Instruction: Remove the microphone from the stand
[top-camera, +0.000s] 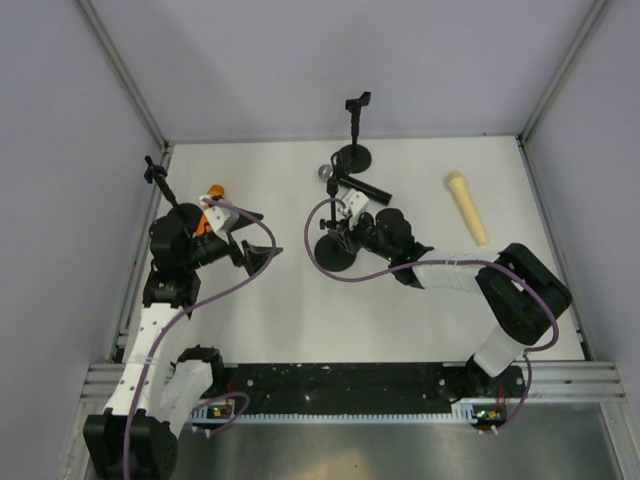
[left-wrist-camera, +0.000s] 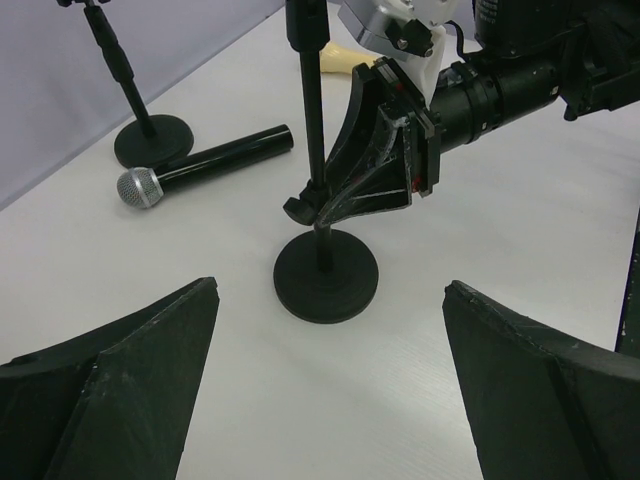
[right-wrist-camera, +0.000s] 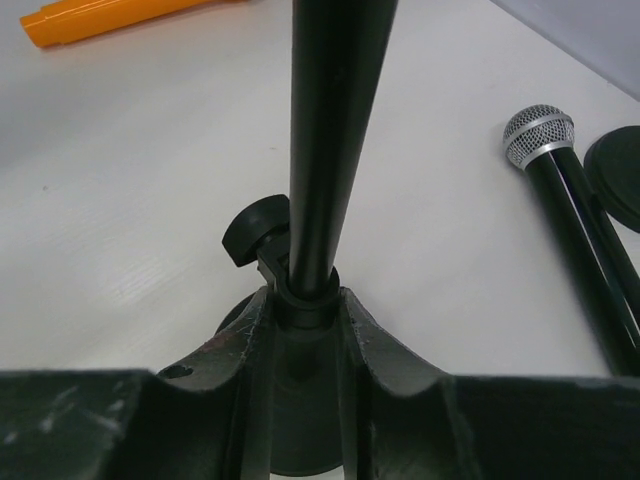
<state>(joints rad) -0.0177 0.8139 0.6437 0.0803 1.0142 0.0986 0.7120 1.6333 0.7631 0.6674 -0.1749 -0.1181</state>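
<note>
The black microphone (top-camera: 358, 184) with a silver grille lies flat on the table, apart from every stand; it also shows in the left wrist view (left-wrist-camera: 205, 165) and the right wrist view (right-wrist-camera: 572, 215). A black stand (top-camera: 336, 253) with a round base is upright at mid-table. My right gripper (top-camera: 346, 236) is opening around its pole low down, just above the knob (right-wrist-camera: 250, 228), its fingers (right-wrist-camera: 365, 330) on either side of the pole (right-wrist-camera: 325, 150). My left gripper (top-camera: 264, 256) hovers open to the stand's left, facing the stand (left-wrist-camera: 326, 275), nothing between its fingers (left-wrist-camera: 130, 380).
A second stand (top-camera: 353, 155) is upright at the back centre, just behind the microphone. A third stand (top-camera: 160, 178) stands at the back left. An orange object (top-camera: 213, 192) lies near the left arm. A cream-coloured microphone (top-camera: 467, 207) lies at the right.
</note>
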